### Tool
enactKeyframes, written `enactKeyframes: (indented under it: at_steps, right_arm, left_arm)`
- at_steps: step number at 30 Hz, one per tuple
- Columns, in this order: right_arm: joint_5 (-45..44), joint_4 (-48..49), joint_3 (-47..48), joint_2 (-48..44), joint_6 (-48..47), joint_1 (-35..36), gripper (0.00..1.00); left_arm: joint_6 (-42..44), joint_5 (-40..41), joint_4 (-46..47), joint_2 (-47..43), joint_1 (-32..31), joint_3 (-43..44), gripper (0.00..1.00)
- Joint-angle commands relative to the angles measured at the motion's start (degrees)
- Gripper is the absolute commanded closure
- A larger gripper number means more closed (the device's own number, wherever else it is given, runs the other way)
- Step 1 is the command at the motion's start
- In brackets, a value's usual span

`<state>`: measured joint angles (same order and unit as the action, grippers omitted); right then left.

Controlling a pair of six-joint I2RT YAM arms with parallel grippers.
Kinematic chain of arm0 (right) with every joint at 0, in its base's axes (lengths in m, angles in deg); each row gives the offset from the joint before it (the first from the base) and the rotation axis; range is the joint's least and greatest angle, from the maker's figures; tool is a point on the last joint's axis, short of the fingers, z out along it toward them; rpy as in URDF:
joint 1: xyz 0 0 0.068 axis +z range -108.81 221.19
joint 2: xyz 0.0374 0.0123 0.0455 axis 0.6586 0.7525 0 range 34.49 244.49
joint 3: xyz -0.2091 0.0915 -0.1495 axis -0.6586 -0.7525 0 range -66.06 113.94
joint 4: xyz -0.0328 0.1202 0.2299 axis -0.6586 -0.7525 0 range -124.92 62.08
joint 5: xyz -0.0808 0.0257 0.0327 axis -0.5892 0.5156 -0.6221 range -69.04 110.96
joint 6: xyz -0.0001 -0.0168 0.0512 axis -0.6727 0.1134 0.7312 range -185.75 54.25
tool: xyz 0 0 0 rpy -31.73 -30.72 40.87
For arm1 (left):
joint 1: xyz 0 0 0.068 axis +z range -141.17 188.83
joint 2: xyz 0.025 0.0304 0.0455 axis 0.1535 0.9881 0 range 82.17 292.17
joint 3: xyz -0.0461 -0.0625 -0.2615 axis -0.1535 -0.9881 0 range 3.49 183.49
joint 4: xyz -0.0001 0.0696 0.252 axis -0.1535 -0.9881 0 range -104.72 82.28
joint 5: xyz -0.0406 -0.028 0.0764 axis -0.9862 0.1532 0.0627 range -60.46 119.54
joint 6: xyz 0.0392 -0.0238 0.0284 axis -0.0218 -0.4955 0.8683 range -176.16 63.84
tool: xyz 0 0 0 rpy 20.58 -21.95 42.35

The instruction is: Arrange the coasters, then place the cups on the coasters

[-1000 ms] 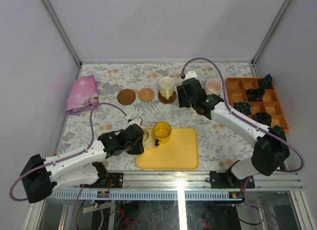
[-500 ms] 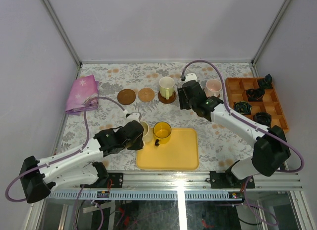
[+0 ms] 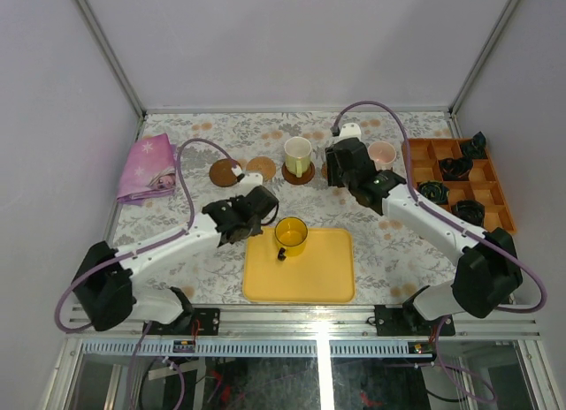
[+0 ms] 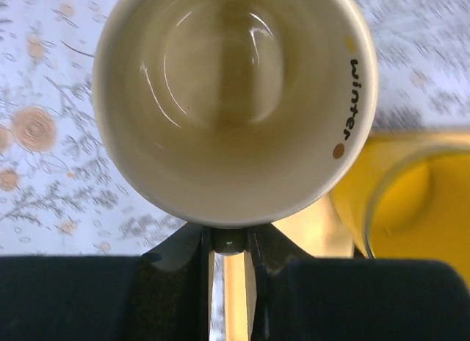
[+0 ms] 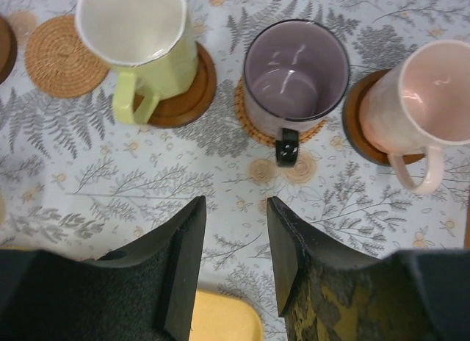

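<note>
My left gripper (image 4: 230,238) (image 3: 255,204) is shut on the handle of the cream cup (image 4: 235,98), which hangs over the table at the yellow tray's far-left corner. The yellow cup (image 3: 290,236) (image 4: 411,209) stands on the tray. My right gripper (image 5: 235,205) (image 3: 343,165) is open, just short of the purple cup (image 5: 296,69) on a woven coaster (image 5: 253,128). The pale green cup (image 5: 139,32) (image 3: 298,154) and the pink cup (image 5: 426,98) (image 3: 381,154) each stand on a dark coaster. A tan coaster (image 3: 261,169) and a dark coaster (image 3: 225,172) lie bare.
The yellow tray (image 3: 309,269) lies at the near middle. An orange compartment tray (image 3: 422,154) with black objects sits at the right. A pink cloth (image 3: 147,167) lies at the far left. Grey walls close in the table.
The left gripper has lifted the cream cup off the tray's left edge and carried it back. The right gripper has edged slightly toward the purple cup, its jaws narrowing a little.
</note>
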<state>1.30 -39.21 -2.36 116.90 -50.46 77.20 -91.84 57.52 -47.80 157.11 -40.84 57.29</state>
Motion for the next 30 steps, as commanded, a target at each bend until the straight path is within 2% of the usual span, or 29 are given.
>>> enactKeyframes:
  at_steps: [1, 4, 8, 16, 22, 30]
  right_arm:
    - [-2.2, 2.19, 3.36, -1.9, -1.03, -2.98, 0.54]
    - [-2.29, 2.69, 4.1, -1.9, -1.35, -4.94, 0.54]
    - [-1.27, 2.93, 5.18, -1.29, -1.68, -7.64, 0.54]
    - [2.36, 2.51, 8.71, 1.74, -0.05, -11.5, 0.57]
    - [1.94, 2.41, 9.8, 2.67, -0.01, -11.82, 0.6]
    - [2.28, 1.77, 11.18, 4.38, 1.03, -11.84, 0.6]
  left_arm:
    - [5.28, 2.65, 13.05, 3.37, 8.94, 3.04, 1.0]
    - [7.61, 0.1, 17.38, 8.54, 14.32, 6.71, 1.0]
    - [10.98, -4.6, 21.5, 15.72, 18.32, 13.42, 1.0]
    - [12.49, -13.84, 24.57, 27.54, 25.77, 24.34, 1.0]
    - [14.35, -17.5, 22.37, 32.11, 29.01, 31.0, 1.0]
    - [15.19, -21.6, 21.55, 33.39, 30.41, 32.95, 1.0]
